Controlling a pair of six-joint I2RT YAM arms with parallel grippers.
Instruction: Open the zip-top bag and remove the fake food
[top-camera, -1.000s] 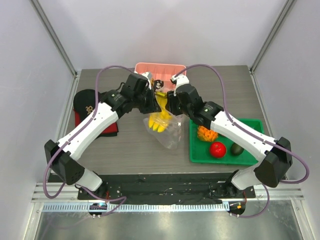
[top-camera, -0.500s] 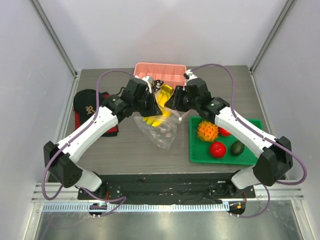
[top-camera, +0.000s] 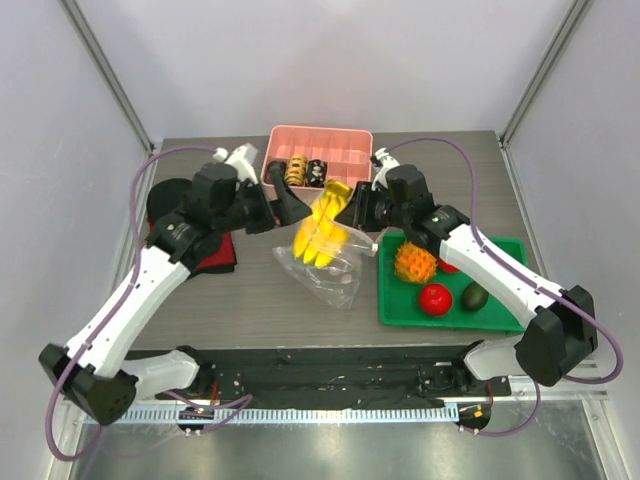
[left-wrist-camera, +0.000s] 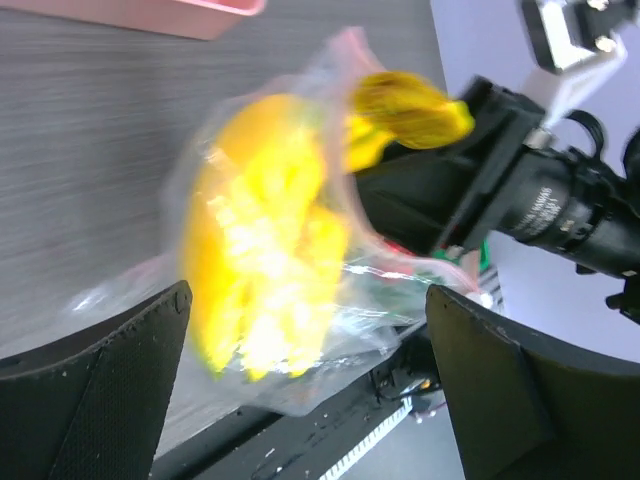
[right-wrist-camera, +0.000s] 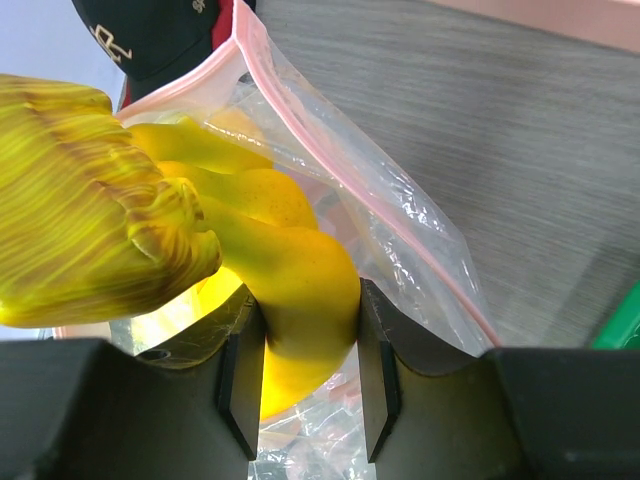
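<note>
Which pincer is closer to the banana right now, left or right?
Right. The right pincer is clamped on the banana at the mouth of the bag; the left pincer is open, just left of it.

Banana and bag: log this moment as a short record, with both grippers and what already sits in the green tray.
banana: partway out of the bag's mouth, stem end outside
bag: bottom hanging above the table, mouth open
right gripper: shut on the banana
left gripper: open, holding nothing
green tray: pineapple, red fruit, avocado
</note>
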